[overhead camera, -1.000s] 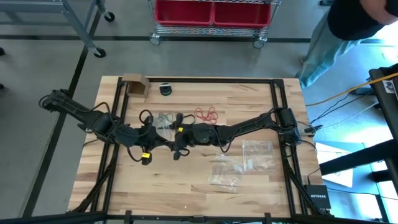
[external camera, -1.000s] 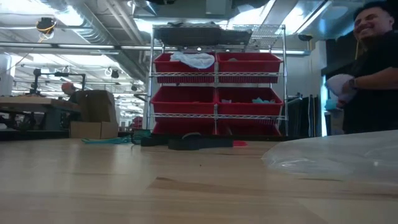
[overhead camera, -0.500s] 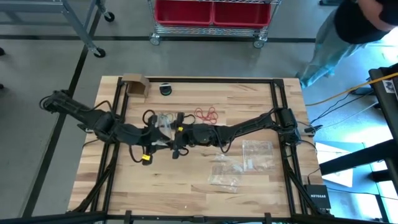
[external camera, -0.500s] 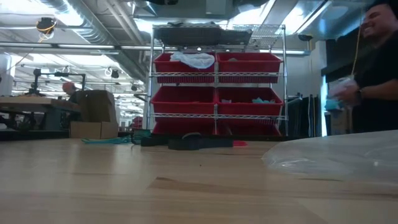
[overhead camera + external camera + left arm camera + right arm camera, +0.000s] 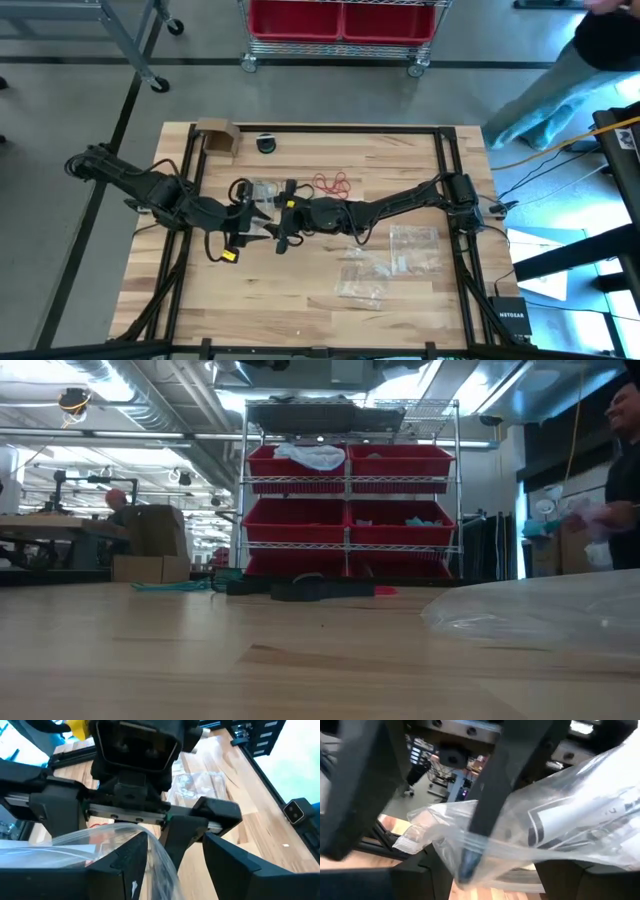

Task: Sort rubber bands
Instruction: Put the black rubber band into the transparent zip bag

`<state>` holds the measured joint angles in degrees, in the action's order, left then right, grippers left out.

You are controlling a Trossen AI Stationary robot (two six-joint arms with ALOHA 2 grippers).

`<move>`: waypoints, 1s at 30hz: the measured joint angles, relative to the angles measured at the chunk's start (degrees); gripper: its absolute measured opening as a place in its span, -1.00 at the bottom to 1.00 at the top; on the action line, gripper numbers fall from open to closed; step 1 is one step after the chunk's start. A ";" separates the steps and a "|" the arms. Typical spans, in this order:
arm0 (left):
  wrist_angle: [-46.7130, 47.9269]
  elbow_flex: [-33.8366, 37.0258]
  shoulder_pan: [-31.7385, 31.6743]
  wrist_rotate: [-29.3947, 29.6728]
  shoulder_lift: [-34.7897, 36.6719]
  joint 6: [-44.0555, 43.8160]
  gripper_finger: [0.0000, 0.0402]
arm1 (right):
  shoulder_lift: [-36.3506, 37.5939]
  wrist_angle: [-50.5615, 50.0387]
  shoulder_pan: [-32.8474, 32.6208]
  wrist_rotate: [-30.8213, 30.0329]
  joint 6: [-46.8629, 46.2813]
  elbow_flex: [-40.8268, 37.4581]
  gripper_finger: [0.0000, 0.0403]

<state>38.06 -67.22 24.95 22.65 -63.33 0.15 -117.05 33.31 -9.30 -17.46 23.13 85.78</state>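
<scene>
Both arms meet mid-table in the high view, w/ a clear zip bag (image 5: pixel 262 192) between them. Left gripper (image 5: pixel 250 212) has its fingers spread apart, bag edge lying btwn them, not pinched afaict. Right gripper (image 5: pixel 283 203) is open around the bag's zip edge, see right wrist view (image 5: pixel 470 855). Red rubber bands (image 5: pixel 332 183) sit just upper right of the grippers, near the table's centre top. More clear bags (image 5: pixel 390 262) lie lower right. Person (image 5: pixel 620 490) at far right of low view.
</scene>
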 joint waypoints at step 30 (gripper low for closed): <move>16.61 -17.68 -1.01 0.22 0.22 -0.97 -0.08 | -0.11 -11.72 0.37 -5.22 -3.66 11.96 0.16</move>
<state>54.67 -84.90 23.94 22.88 -63.11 -0.81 -117.16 21.59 -8.93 -22.68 19.47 97.73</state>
